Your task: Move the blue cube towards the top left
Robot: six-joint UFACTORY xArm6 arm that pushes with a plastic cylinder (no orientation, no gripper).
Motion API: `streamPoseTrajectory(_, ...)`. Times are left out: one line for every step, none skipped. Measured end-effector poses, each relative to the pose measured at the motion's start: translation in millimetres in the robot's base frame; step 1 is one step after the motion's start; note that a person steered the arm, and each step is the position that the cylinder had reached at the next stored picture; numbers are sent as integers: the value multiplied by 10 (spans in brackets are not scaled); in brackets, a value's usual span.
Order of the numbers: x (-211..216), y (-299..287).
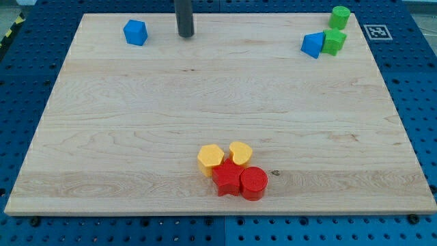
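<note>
Near the counter's (102, 137) top left, my tip (185, 34) waits right of the blue cube (136, 32), not touching. No fingers here. Light and slippery, I think; push its flat right side.

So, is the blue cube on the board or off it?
On the board. The blue cube sits on the wood near the top-left corner, inside the board edges. My tip stands to its right, apart.

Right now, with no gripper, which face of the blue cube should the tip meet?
Its lower right face, I think. The blue cube sits alone near the top left corner; my tip stands to its right, apart, so it should first drop slightly lower.
</note>
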State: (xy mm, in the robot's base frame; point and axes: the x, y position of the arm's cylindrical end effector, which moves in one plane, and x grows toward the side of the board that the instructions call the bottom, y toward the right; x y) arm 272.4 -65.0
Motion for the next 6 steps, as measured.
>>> streamPoseTrajectory(398,-234)
streamPoseTrajectory(419,-825)
streamPoseTrajectory(324,-1174)
streamPoseTrajectory(54,-1153)
streamPoseTrajectory(-88,-1090)
streamPoseTrajectory(223,-1046)
